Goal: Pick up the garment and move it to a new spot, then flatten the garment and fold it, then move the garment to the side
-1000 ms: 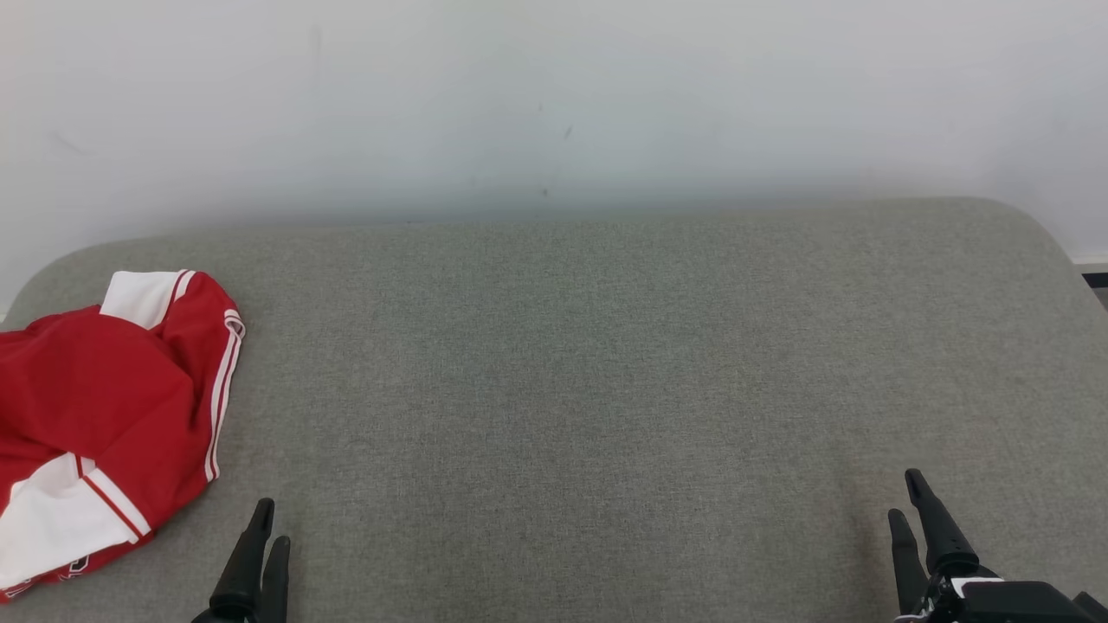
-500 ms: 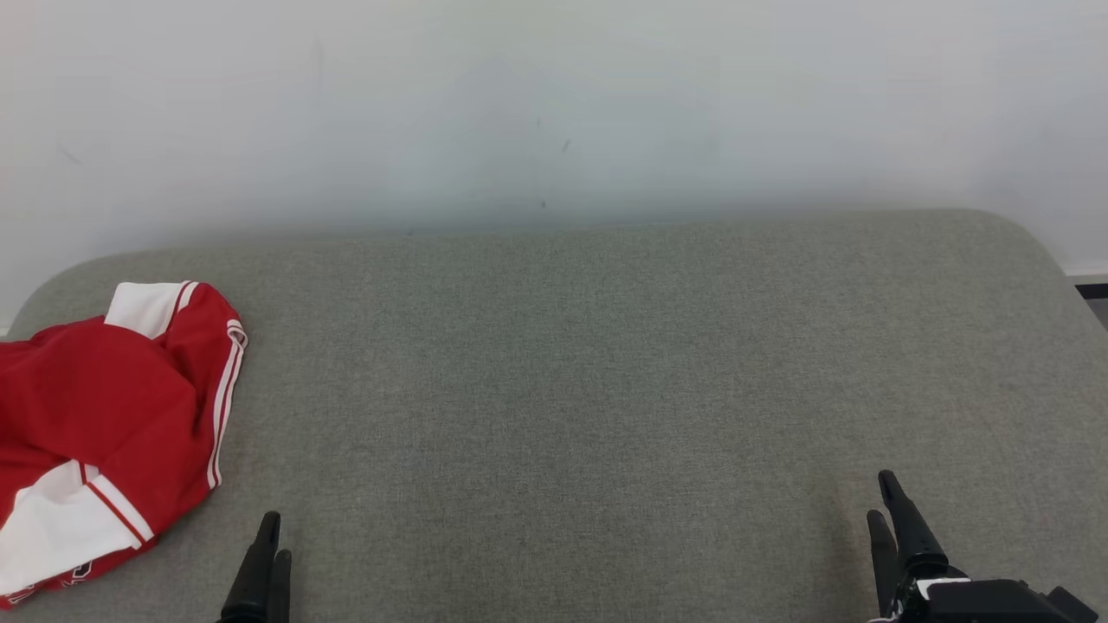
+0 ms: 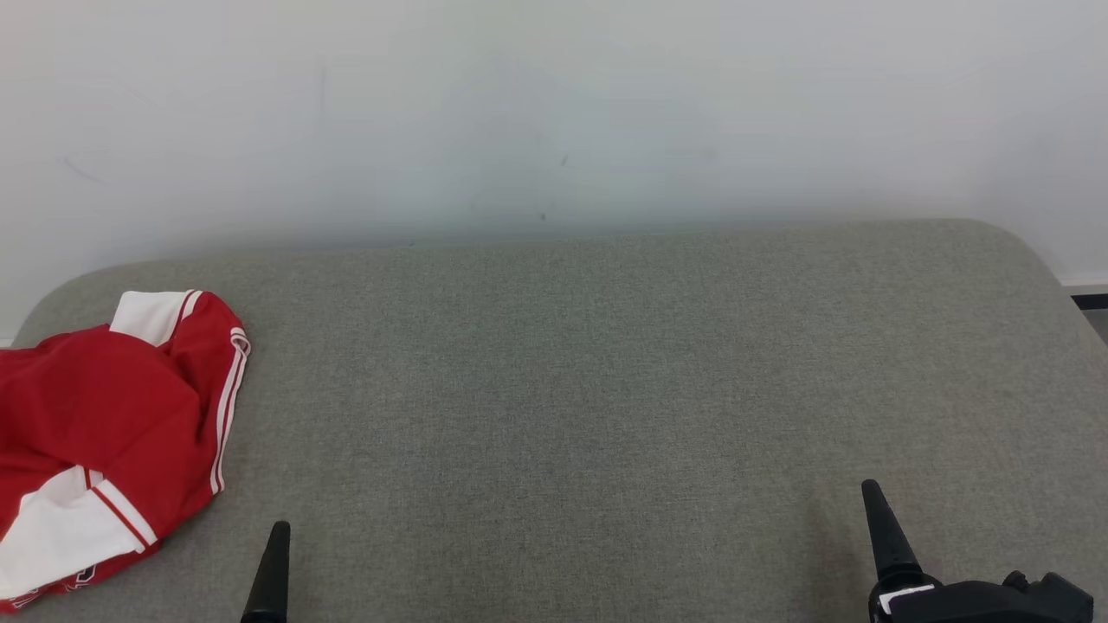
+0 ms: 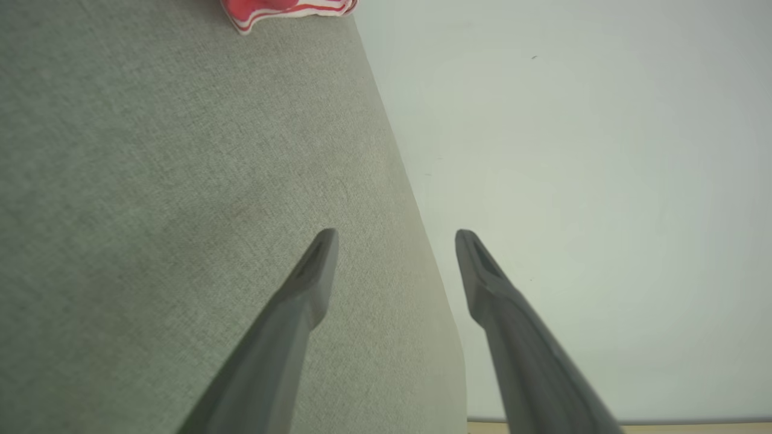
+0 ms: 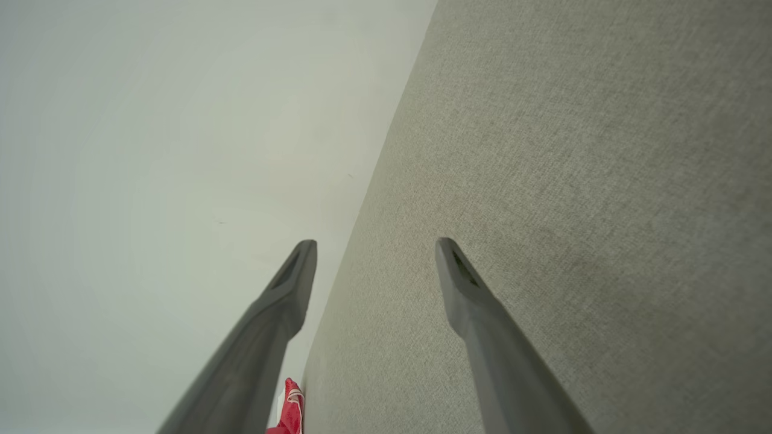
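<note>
Fingers of the left gripper have spread apart, those of the right gripper are still apart, both empty. Crumpled red-and-white garment (image 3: 104,415) lies untouched at the left end of the grey surface (image 3: 563,389); best pinched low at a striped hem, not the bulk.

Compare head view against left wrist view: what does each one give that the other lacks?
Head view: the right hand at lower right, plus most of the crumpled red-and-white garment at the left end of the grey cushion.
Left wrist view: the left hand seen along its fingers, clearly spread apart, nothing between them.
Both: cushion, white wall, garment (just a striped edge in the wrist view) and left hand (one dark finger in the head view).
</note>
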